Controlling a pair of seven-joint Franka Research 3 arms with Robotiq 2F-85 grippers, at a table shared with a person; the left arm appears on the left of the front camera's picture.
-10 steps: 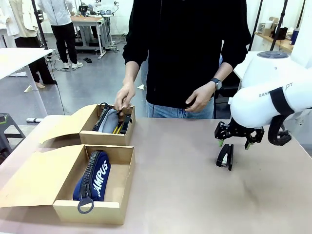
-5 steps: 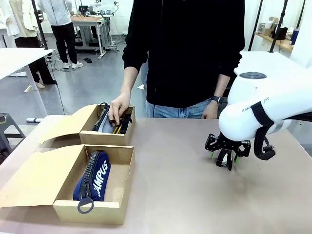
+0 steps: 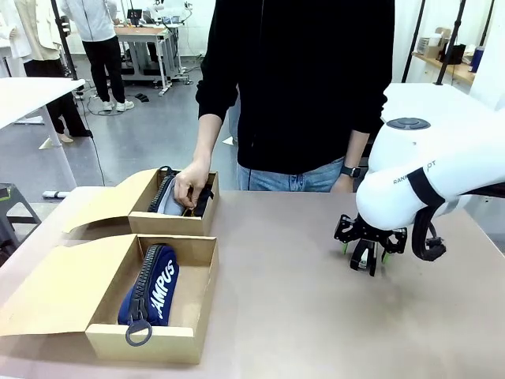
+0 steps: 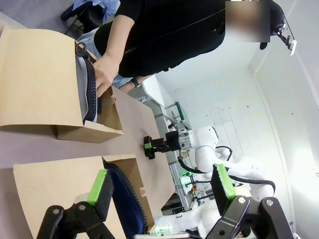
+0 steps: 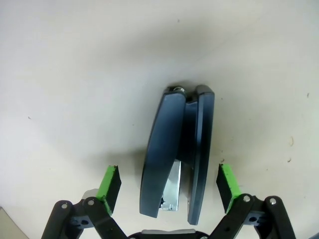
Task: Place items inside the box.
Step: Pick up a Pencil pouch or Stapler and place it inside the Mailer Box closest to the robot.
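Right wrist view, black stapler (image 5: 179, 154) lying between wide-open right jaws, not gripped

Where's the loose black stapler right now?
Front view, right side: the black stapler lies on its side on the bare table, between the green pads of the open right claw, which do not touch it.

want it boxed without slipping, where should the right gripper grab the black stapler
Probably mid-length, squeezing handle against base, coming straight down. The black stapler lies on its side on the table, so those long edges face sideways, and the open right gripper straddles them.
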